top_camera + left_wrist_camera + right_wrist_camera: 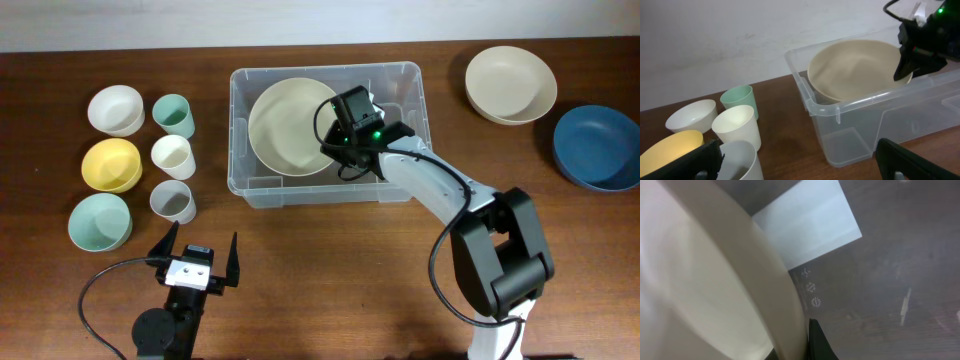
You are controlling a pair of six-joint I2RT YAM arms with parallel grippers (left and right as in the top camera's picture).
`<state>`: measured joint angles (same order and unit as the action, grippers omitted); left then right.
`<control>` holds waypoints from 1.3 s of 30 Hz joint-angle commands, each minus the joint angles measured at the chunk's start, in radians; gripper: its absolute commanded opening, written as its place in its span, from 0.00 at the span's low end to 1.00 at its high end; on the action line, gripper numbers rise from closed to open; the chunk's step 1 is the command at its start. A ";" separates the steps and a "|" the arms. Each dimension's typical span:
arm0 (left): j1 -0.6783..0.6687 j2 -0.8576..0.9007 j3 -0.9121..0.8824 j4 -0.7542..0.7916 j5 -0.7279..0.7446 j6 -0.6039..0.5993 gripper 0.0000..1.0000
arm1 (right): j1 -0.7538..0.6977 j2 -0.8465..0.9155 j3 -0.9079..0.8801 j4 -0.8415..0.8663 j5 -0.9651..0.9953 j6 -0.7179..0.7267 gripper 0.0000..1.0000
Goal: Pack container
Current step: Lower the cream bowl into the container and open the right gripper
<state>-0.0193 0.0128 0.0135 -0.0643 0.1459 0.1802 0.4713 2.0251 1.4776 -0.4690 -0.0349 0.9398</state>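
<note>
The clear plastic container (412, 78) stands at the table's middle back; it also shows in the left wrist view (850, 135). A large cream bowl (285, 125) sits tilted inside its left half, also seen in the left wrist view (855, 70) and the right wrist view (700, 290). My right gripper (338, 140) reaches into the container and is shut on that bowl's right rim, one black finger (817, 342) outside the rim. The container's white base label (807, 222) shows below. My left gripper (196, 258) is open and empty near the front edge.
Left of the container stand a white bowl (115, 108), yellow bowl (110, 164), pale green bowl (99, 221), a green cup (173, 114), a cream cup (172, 155) and a grey-white cup (172, 200). At back right are a cream bowl (510, 84) and a blue bowl (597, 146).
</note>
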 commanded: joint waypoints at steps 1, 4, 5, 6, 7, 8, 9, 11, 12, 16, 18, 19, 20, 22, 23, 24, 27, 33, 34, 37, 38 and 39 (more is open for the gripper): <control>0.001 -0.008 -0.005 -0.004 -0.004 0.016 1.00 | 0.005 0.036 0.026 -0.003 -0.059 0.032 0.05; 0.001 -0.008 -0.005 -0.003 -0.004 0.016 1.00 | 0.005 0.059 0.026 -0.007 -0.069 0.042 0.04; 0.001 -0.008 -0.005 -0.004 -0.004 0.016 1.00 | 0.005 0.060 0.026 -0.006 -0.069 0.042 0.04; 0.001 -0.008 -0.005 -0.003 -0.004 0.016 1.00 | 0.005 0.060 0.026 -0.006 -0.066 0.042 0.04; 0.001 -0.008 -0.005 -0.003 -0.004 0.016 1.00 | 0.005 0.059 0.026 -0.003 -0.066 0.041 0.04; 0.001 -0.008 -0.005 -0.004 -0.004 0.016 1.00 | 0.005 0.059 0.027 -0.002 -0.067 0.041 0.04; 0.001 -0.008 -0.005 -0.003 -0.004 0.016 1.00 | 0.005 0.059 0.027 0.001 -0.067 0.041 0.04; 0.001 -0.008 -0.005 -0.003 -0.004 0.016 1.00 | 0.005 0.059 0.026 -0.001 -0.066 0.041 0.05; 0.001 -0.008 -0.005 -0.003 -0.004 0.016 1.00 | 0.005 0.059 0.026 -0.003 -0.066 0.041 0.05; 0.001 -0.008 -0.005 -0.003 -0.004 0.016 1.00 | 0.005 0.059 0.026 -0.005 -0.066 0.041 0.11; 0.001 -0.008 -0.005 -0.004 -0.004 0.016 1.00 | 0.005 0.059 0.026 -0.006 -0.066 0.041 0.17; 0.001 -0.008 -0.005 -0.004 -0.004 0.016 1.00 | 0.005 0.059 0.027 -0.006 -0.066 0.041 0.23; 0.001 -0.008 -0.005 -0.003 -0.004 0.016 1.00 | 0.004 0.058 0.027 -0.006 -0.066 0.041 0.25; 0.001 -0.008 -0.005 -0.003 -0.004 0.016 1.00 | 0.005 0.057 0.027 -0.007 -0.066 0.037 0.25; 0.001 -0.008 -0.005 -0.003 -0.004 0.016 1.00 | 0.005 0.057 0.027 -0.007 -0.067 0.037 0.26; 0.001 -0.008 -0.005 -0.003 -0.004 0.016 1.00 | 0.005 0.057 0.027 -0.007 -0.070 0.037 0.26; 0.001 -0.008 -0.005 -0.003 -0.004 0.016 1.00 | 0.004 0.056 0.032 -0.008 -0.093 0.033 0.26; 0.001 -0.008 -0.005 -0.004 -0.004 0.016 1.00 | 0.005 0.027 0.058 -0.028 -0.103 -0.020 0.26; 0.001 -0.008 -0.005 -0.004 -0.004 0.016 1.00 | 0.005 0.022 0.065 -0.033 -0.104 -0.028 0.30; 0.001 -0.008 -0.005 -0.004 -0.004 0.016 1.00 | 0.004 0.008 0.077 -0.048 -0.099 -0.053 0.42; 0.001 -0.008 -0.005 -0.004 -0.004 0.016 1.00 | 0.003 0.003 0.080 -0.056 -0.095 -0.053 0.42; 0.001 -0.008 -0.005 -0.004 -0.004 0.016 1.00 | 0.000 -0.003 0.081 -0.061 -0.096 -0.053 0.42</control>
<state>-0.0193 0.0128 0.0135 -0.0643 0.1459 0.1802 0.4713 2.0815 1.5269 -0.5205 -0.1257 0.9138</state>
